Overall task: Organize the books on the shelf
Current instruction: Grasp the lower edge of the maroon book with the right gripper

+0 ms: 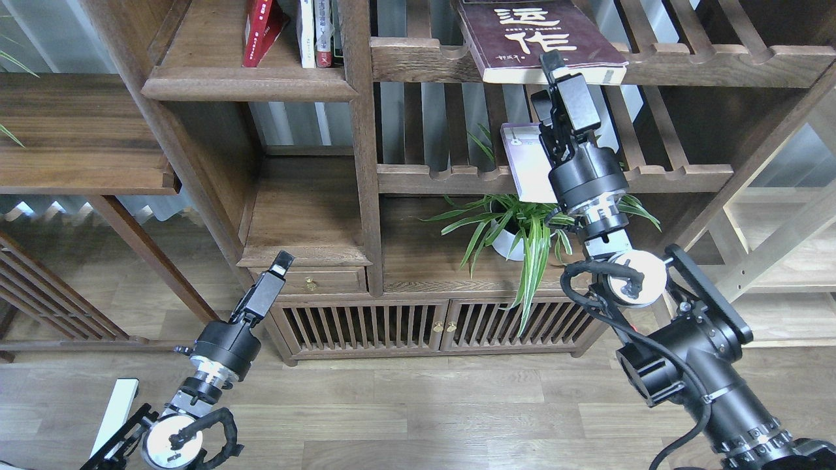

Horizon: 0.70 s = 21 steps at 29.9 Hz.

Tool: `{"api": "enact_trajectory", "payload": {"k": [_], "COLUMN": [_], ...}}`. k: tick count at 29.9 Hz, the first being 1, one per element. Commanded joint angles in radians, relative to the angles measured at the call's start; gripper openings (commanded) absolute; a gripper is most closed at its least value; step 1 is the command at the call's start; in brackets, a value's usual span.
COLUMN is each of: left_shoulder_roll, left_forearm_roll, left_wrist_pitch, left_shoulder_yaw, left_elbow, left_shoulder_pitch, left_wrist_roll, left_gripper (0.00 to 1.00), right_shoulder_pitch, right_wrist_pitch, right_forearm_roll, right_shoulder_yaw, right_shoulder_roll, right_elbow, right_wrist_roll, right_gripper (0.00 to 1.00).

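At the far left a flat side board juts out at mid height, apart from the main cabinet. Low on the left, the left gripper points up and to the right in front of the cabinet's small drawer; it holds nothing, and seen edge-on its fingers cannot be told apart, so whether the jaws are together or apart I cannot tell. Above it, the shelf, a solid dark-brown board with a thick rounded front edge, carries the red book leaning to the left, with thin white- and red-spined books standing upright just to its right against the post. Right of the post, the upper rack, slatted with a notched front rail, bears the maroon book, which lies flat with its white characters facing up and its near edge overhanging the rail. Below it, the lavender book leans on the lower rack, its bottom edge past the front rail. The right gripper reaches up in front of that book's right side, its tip just under the maroon book's overhanging edge; it holds nothing, and its jaws are wide open. Under the racks a green plant in a white pot sits on the cabinet top, partly behind the right arm. Two slatted doors close the cabinet base, above the wood floor.
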Motion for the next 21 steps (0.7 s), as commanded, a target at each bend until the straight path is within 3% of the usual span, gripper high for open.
{"api": "enact_trajectory", "payload": {"k": [1,16,21], "left_shoulder_roll": [0.0,0.0,0.002], "left_forearm_roll": [0.0,0.0,0.0], "left_wrist_pitch": [0.0,0.0,0.0], "left_shoulder_yaw": [0.001,-0.001,-0.004], "left_elbow": [0.0,-0.003,-0.003], "left_shoulder_pitch": [0.0,0.002,0.002], "left_wrist_roll": [0.0,0.0,0.0], "left_gripper": [0.99,0.99,0.99], "right_shoulder_pitch": [0.018,0.066,0.066], "right_wrist_pitch": [-0.009,-0.095,-0.147], "right_forearm_roll": [-0.001,-0.001,-0.001], "right_shoulder_yaw": [0.003,0.028,0.028], "right_shoulder_roll": [0.003,0.004,0.006], "right_elbow": [0.0,-0.003,-0.003], "right_wrist_roll": [0.0,-0.001,-0.001], "right_gripper": [0.99,0.99,0.94]}}
